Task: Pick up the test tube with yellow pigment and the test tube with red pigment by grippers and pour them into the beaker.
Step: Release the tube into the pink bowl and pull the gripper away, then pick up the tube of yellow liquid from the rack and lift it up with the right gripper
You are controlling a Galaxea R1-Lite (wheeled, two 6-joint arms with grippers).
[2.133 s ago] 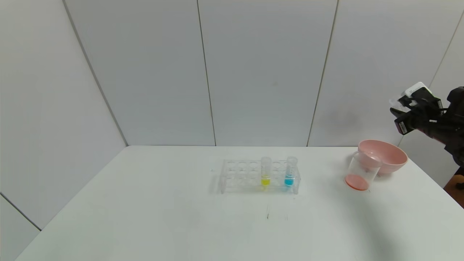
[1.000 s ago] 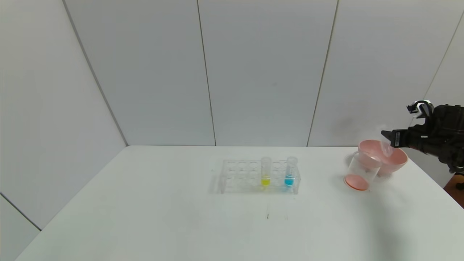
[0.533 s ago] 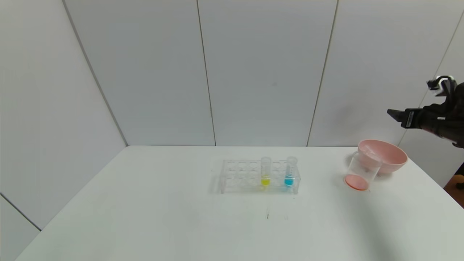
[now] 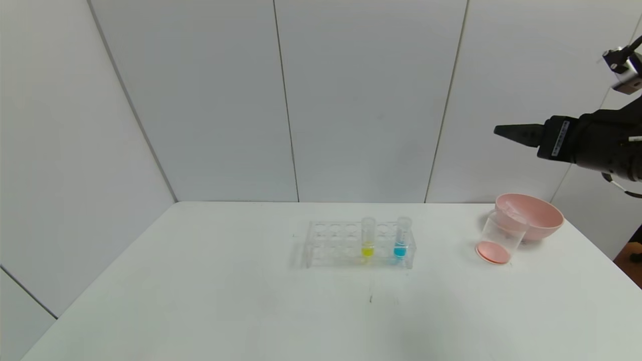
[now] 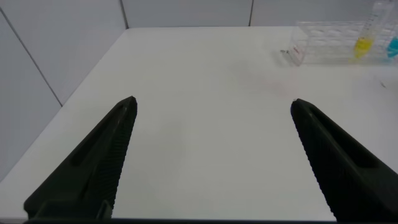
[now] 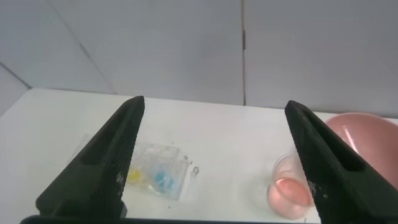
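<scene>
The test tube with yellow pigment [image 4: 367, 236] stands upright in the clear rack [image 4: 333, 245] at mid-table. It also shows in the left wrist view [image 5: 363, 37] and the right wrist view [image 6: 132, 176]. No tube holds red pigment; orange-red liquid lies in the bottom of the beaker [image 4: 499, 238], which also shows in the right wrist view [image 6: 289, 190]. My right gripper [image 4: 499, 130] is open and empty, high above the beaker and bowl; it also shows in its own wrist view [image 6: 214, 102]. My left gripper [image 5: 212, 101] is open and empty over the table's left part, out of the head view.
A pink bowl [image 4: 544, 223] stands right behind the beaker near the table's right edge, with a faint clear tube lying in it [image 4: 512, 207]. A tube with blue liquid [image 4: 401, 236] stands in the rack to the right of the yellow one.
My right gripper dipped to the pink bowl with a clear tube, let it go there, then rose and moved left, now high above the bowl.
</scene>
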